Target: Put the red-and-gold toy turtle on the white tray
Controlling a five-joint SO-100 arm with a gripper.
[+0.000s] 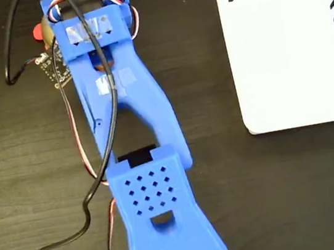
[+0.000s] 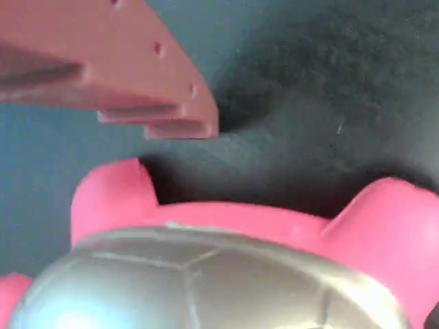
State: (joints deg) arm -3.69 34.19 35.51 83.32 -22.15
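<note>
The red-and-gold toy turtle (image 2: 226, 274) fills the lower half of the wrist view, its gold shell low and its coral-red feet rising at left and right. One finger (image 2: 147, 82) of my gripper hangs just above it, and a strip of dark table shows between the two. The other finger is out of frame. In the fixed view only a red and gold sliver of the turtle (image 1: 41, 32) peeks out at the top left from under the blue arm (image 1: 127, 106). The white tray (image 1: 287, 52), edged with black stripes, lies at the top right, far from the turtle.
A black cable (image 1: 95, 191) and red-white wires trail along the arm's left side. A small circuit board (image 1: 53, 66) sits by the wrist. The table (image 1: 276, 196) is dark wood.
</note>
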